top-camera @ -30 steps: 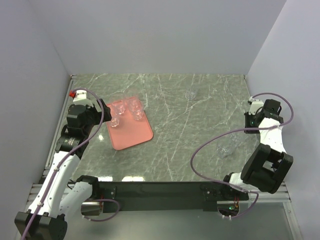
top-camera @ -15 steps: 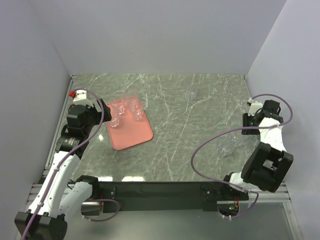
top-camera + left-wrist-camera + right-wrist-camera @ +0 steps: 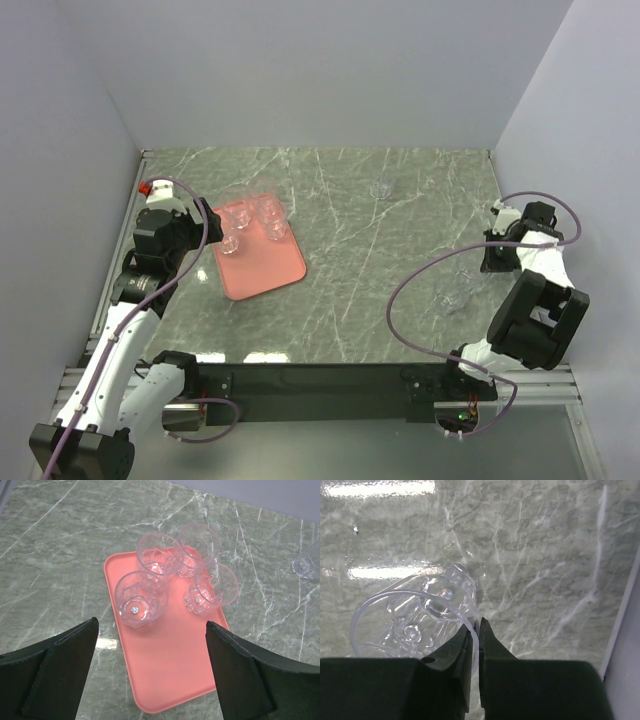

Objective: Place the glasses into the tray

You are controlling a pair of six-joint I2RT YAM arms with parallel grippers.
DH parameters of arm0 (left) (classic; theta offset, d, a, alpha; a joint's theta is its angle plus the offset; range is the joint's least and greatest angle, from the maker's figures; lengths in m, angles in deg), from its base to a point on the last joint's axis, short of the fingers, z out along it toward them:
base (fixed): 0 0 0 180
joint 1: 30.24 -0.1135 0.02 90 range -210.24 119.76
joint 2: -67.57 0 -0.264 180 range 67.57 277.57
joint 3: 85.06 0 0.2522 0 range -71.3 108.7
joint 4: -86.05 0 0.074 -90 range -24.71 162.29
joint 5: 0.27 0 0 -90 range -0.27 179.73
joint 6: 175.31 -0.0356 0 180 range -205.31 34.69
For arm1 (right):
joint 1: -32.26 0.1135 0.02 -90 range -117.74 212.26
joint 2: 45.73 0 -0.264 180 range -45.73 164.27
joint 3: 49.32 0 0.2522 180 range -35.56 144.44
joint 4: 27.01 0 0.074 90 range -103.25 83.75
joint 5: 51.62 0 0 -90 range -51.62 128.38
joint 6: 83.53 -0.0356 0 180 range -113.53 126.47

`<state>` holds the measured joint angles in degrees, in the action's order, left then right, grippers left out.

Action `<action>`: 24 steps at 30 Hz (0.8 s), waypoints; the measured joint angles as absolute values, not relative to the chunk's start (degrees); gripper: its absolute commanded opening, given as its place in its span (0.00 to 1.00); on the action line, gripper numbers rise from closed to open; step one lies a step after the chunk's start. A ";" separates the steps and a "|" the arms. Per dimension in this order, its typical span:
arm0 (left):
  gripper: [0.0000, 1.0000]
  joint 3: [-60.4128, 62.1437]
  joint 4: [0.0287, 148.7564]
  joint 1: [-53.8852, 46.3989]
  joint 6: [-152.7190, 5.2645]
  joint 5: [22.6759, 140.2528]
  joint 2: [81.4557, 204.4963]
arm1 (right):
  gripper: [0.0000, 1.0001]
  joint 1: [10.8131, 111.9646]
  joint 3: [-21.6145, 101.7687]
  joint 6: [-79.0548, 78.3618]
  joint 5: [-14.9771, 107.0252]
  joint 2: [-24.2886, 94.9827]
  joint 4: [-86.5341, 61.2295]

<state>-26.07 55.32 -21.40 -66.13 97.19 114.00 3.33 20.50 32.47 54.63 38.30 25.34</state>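
The salmon-pink tray (image 3: 268,272) lies at the left of the table, also in the left wrist view (image 3: 170,675). Several clear glasses stand at its far end, among them one (image 3: 140,599), a second (image 3: 159,555) and a third (image 3: 210,589). My left gripper (image 3: 151,626) is open and empty above the tray's near part; it shows in the top view (image 3: 203,226). My right gripper (image 3: 479,626) is shut on the rim of another clear glass (image 3: 415,617) over the right side of the table (image 3: 452,290). One more glass (image 3: 380,187) stands alone at the far middle.
The marble table (image 3: 380,300) is boxed by grey walls at the back and both sides. The right wall (image 3: 625,650) is close to my right gripper. Purple cables (image 3: 420,290) loop from both arms. A black rail (image 3: 320,380) runs along the near edge.
My right wrist has swung a little down and toward the near left to close on the glass. The left arm, the tray and its glasses have not moved.
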 measured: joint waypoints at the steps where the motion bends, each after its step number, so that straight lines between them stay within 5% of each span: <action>1: 0.94 -26.09 55.32 -21.40 -66.13 97.17 114.00 | 0.00 3.33 20.50 32.58 54.92 38.30 25.36; 14: 0.94 -26.09 55.34 -21.40 -66.13 97.15 113.94 | 0.00 5.94 29.98 31.61 63.66 34.08 27.77; 24: 0.94 -27.38 55.80 -21.40 -66.37 97.74 113.22 | 0.00 28.82 43.55 28.55 67.51 40.70 28.31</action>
